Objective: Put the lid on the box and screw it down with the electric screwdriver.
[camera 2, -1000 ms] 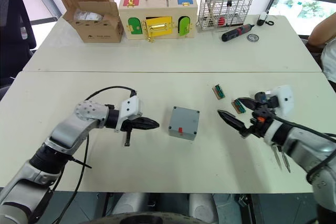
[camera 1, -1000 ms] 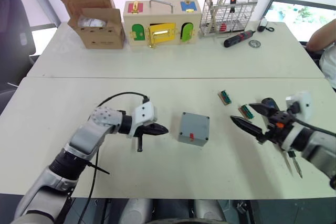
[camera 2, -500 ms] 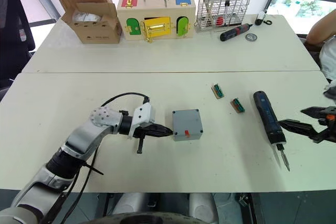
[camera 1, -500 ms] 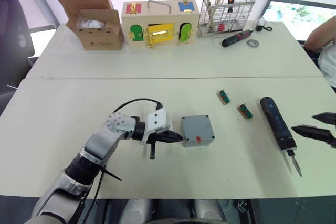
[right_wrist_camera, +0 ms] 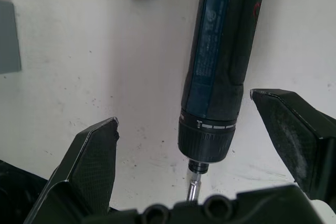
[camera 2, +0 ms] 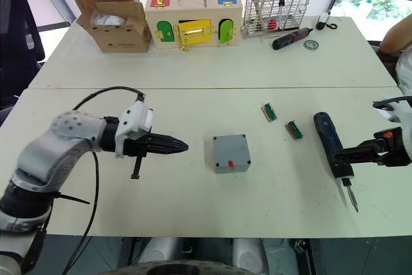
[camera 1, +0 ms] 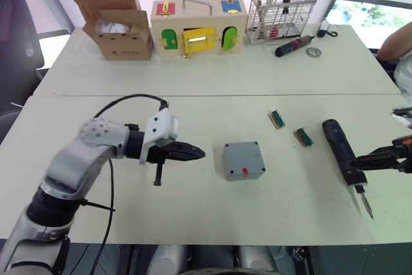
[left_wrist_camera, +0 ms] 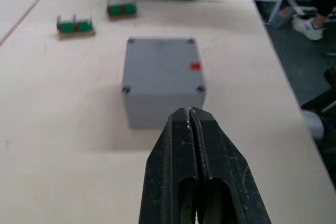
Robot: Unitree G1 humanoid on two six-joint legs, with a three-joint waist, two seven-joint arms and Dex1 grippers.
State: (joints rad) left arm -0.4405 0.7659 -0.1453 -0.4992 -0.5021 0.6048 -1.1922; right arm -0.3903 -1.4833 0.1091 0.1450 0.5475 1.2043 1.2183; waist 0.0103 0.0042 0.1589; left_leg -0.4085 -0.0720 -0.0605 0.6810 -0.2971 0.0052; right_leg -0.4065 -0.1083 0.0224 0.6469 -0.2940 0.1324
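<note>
The small grey box (camera 1: 243,160) stands mid-table with its red mark on the near side. The lid (left_wrist_camera: 161,66) lies flat on top of it, corner screw holes showing. My left gripper (camera 1: 196,154) is shut and empty, pointing at the box from the left with a gap between them. The dark blue electric screwdriver (camera 1: 340,151) lies flat to the right, bit toward the table's near edge. My right gripper (right_wrist_camera: 184,108) is open, its fingers on either side of the tool's front collar without touching it.
Two small green terminal blocks (camera 1: 276,119) (camera 1: 302,136) lie between box and screwdriver. At the back stand a cardboard box (camera 1: 116,20), a wooden box with coloured doors (camera 1: 198,27), a wire basket (camera 1: 280,14) and a red-and-black screwdriver (camera 1: 293,46). A person's arm (camera 1: 396,43) shows far right.
My left gripper, which was up against the box half a second ago, has drawn back to the left. My right gripper has come in from the right around the screwdriver's front end.
</note>
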